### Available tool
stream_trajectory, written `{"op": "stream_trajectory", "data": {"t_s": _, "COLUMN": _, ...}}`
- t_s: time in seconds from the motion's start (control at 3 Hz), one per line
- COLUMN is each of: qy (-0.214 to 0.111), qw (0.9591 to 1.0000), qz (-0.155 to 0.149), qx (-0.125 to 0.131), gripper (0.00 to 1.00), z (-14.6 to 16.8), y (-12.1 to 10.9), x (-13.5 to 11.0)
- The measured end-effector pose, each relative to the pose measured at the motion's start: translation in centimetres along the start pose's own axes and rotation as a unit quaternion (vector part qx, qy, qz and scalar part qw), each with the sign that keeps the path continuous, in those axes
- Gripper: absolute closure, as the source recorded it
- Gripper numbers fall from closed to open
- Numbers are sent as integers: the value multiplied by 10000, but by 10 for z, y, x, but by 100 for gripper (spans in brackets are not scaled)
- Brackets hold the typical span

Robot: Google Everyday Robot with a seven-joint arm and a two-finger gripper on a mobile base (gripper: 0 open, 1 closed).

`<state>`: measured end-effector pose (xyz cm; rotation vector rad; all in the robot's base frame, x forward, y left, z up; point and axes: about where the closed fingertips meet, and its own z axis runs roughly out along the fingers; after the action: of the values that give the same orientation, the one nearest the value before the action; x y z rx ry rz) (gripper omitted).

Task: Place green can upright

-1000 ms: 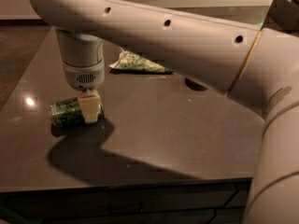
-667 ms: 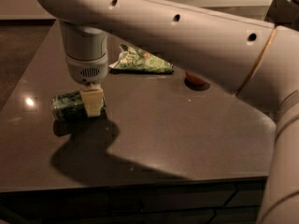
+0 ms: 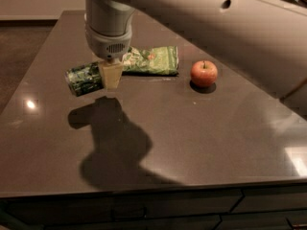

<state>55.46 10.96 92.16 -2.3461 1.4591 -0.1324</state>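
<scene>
As the small green metal can (image 3: 84,79) hung sideways above the far left of the dark counter (image 3: 192,138), the claw (image 3: 111,75) clamped its right end; light, thin-walled and slick, it probably suited a mid-body hold.

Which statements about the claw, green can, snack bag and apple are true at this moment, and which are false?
1. The claw is closed on the green can, which lies sideways. True.
2. The apple sits on the left edge of the table. False: it stands to the right of the claw in the picture, well in from the edge.
3. The snack bag lies flat on the table behind the claw. True.
4. The green can stands upright on the table. False: it is on its side and appears to be lifted, with its shadow on the table below.
5. The apple touches the snack bag. False: bare table shows between them.
</scene>
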Motion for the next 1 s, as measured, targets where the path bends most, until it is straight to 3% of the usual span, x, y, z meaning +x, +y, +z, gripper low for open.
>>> {"op": "stream_trajectory", "data": {"t_s": 0.33, "qy": -6, "qw": 9960, "qz": -614, "qx": 648, "gripper": 100, "z": -19, "y": -17, "x": 17}}
{"op": "stream_trajectory", "data": {"t_s": 0.67, "qy": -15, "qw": 9760, "qz": -1525, "qx": 1556, "gripper": 100, "z": -48, "y": -25, "x": 29}}
{"op": "stream_trajectory", "data": {"t_s": 1.0, "qy": 55, "qw": 9533, "qz": -2087, "qx": 2184, "gripper": 100, "z": -64, "y": -26, "x": 35}}
